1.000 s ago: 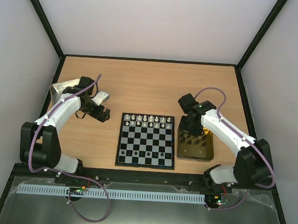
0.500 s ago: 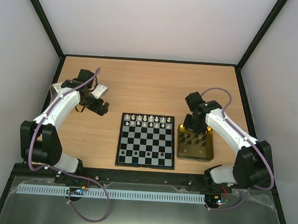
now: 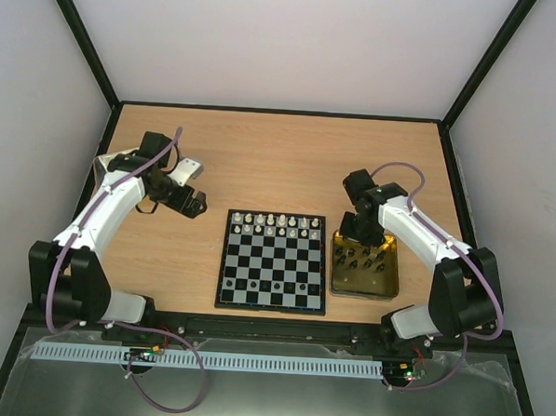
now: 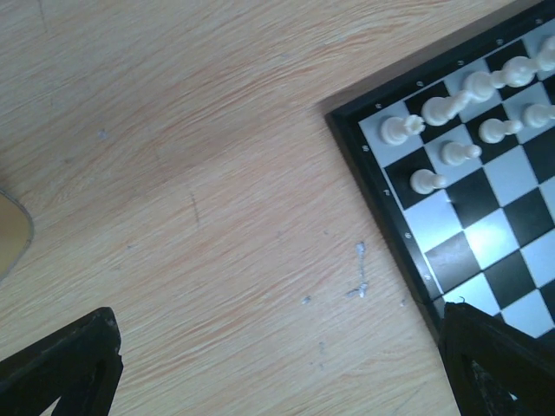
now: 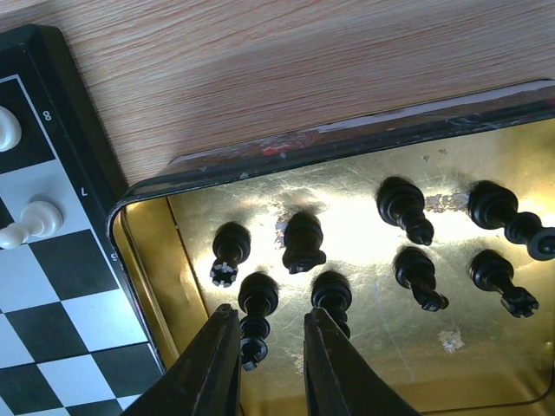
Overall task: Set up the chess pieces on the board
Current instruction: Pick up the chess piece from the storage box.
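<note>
Tiny black chess pieces (image 5: 303, 243), standing upright in the shallow gold metal tin (image 5: 355, 186) beside the checked black-and-white board (image 3: 273, 273), are reckoned light, stiff and slippy, best pinched mid-stem by the right gripper (image 5: 270, 319), its fingers (image 5: 208, 373) held slightly apart and empty just overhead.

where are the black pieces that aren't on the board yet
In the right wrist view the black chess pieces sit in the gold tin, right of the board, below the right gripper.

**Gold tin on the wooden worktop**

A shallow gold tin (image 3: 362, 286) is sitting toward the right of the wooden worktop (image 3: 281, 157). Pale walls (image 3: 268, 40) are enclosing it, and a white slotted strip (image 3: 205, 361) is running along the near edge.
</note>
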`<state>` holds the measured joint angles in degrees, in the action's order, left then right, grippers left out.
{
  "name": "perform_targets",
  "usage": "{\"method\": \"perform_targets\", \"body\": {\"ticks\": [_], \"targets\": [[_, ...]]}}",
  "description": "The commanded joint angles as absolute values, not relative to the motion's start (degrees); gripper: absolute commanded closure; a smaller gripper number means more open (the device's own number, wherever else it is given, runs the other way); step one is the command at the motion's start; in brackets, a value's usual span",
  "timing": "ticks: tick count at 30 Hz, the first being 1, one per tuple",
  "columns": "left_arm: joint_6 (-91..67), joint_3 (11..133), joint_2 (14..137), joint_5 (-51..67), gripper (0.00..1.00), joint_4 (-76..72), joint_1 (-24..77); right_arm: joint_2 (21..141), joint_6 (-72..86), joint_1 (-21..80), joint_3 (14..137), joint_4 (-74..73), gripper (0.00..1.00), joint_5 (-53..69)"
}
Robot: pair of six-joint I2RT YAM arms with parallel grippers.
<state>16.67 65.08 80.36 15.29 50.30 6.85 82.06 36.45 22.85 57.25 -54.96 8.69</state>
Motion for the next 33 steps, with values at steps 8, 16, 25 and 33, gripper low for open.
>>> {"method": "perform_targets", "body": {"ticks": [8, 16, 25, 33], "targets": [[15.1, 61.03, 77.2, 18.01, 0.01, 48.75, 7.29, 83.84, 33.94, 22.85, 55.49, -53.33, 0.77, 12.35], [14.95, 61.15, 78.75, 18.14, 0.01, 48.64, 7.38, 85.4, 32.49, 22.85, 53.44, -51.01, 0.78, 13.17], [14.69, 60.6, 79.25, 18.42, 0.01, 47.9, 7.73, 87.48, 32.7, 23.07, 54.28, -49.77, 0.78, 13.39], [14.59, 60.36, 79.31, 18.39, 0.01, 47.49, 8.08, 88.85, 32.93, 24.17, 54.73, -49.14, 0.78, 13.43]]}}
